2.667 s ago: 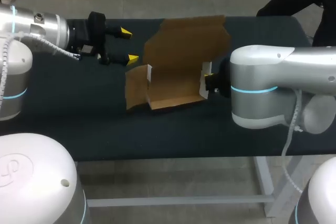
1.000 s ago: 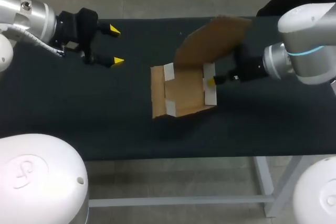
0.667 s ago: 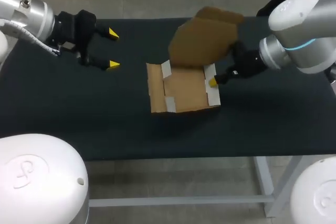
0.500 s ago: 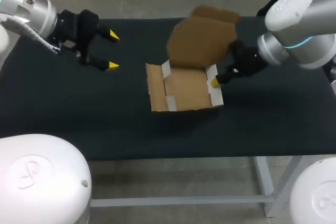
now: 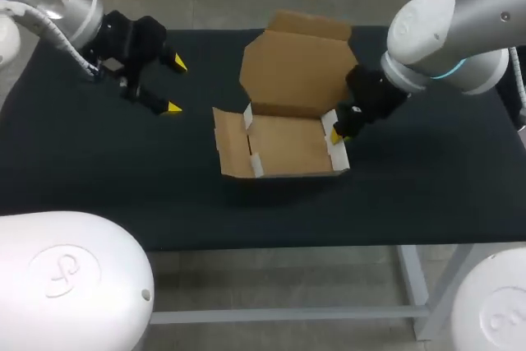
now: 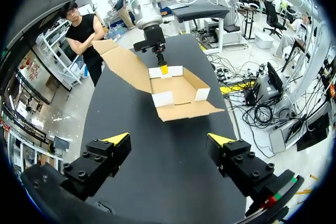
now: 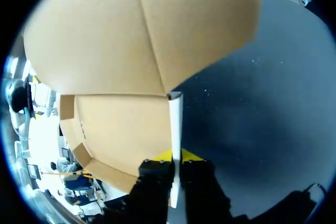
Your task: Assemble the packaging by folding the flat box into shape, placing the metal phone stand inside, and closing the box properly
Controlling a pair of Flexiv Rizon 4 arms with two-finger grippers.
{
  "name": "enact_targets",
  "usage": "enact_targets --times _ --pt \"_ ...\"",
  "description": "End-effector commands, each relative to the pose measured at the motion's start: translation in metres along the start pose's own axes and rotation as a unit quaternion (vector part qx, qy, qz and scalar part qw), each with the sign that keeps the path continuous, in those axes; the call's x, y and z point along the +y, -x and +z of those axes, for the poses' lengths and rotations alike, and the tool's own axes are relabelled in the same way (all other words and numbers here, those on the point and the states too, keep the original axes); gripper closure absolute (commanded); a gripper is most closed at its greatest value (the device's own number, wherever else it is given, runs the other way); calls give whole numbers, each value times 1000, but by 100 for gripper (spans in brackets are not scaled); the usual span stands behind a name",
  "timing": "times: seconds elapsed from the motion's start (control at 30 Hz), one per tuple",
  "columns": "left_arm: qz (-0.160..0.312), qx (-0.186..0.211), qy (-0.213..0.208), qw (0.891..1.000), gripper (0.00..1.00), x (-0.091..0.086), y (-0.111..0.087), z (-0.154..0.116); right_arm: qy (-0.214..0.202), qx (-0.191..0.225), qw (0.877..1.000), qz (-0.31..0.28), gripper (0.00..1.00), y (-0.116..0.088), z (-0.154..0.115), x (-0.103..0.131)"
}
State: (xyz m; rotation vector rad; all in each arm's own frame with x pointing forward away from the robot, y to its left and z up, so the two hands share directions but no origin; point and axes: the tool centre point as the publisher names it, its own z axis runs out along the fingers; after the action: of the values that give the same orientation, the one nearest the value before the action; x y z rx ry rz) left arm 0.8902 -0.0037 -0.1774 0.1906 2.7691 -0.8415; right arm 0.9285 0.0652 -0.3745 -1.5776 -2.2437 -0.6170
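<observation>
A brown cardboard box (image 5: 283, 147) stands half folded at the middle of the black table, its lid (image 5: 300, 63) raised at the back and its left flap (image 5: 231, 142) leaning outward. My right gripper (image 5: 337, 131) is shut on the box's white-lined right side wall (image 7: 175, 124); in the right wrist view the gripper (image 7: 175, 157) pinches that wall, with the box floor (image 7: 123, 129) beside it. My left gripper (image 5: 174, 85) hovers open to the left of the box, well apart from it. In the left wrist view the box (image 6: 178, 90) lies ahead of its open gripper (image 6: 169, 140). No phone stand is visible.
The black table (image 5: 99, 170) spreads around the box on every side. Its front edge (image 5: 271, 244) runs well below the box, and bare mat lies between my left gripper and the box's left flap.
My right gripper has swung the box by its side wall, so it now sits squarer with the lid upright. My left gripper has shifted slightly and stayed open.
</observation>
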Motion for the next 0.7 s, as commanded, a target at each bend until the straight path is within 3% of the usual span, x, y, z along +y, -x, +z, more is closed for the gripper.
enact_targets --times 0.03,0.2,0.33,0.7 --pt "0 9 8 1000 0 -2 3 0 -12 -2 1000 0 100 -1 -2 2" --pt "-5 11 14 1000 0 -2 6 2 -12 -2 1000 0 100 -1 -2 2" --pt "-16 10 22 1000 0 1 4 7 -31 -68 996 39 100 -9 7 1" --pt "-17 4 43 999 0 12 -5 9 -49 -108 989 92 100 -14 10 -11"
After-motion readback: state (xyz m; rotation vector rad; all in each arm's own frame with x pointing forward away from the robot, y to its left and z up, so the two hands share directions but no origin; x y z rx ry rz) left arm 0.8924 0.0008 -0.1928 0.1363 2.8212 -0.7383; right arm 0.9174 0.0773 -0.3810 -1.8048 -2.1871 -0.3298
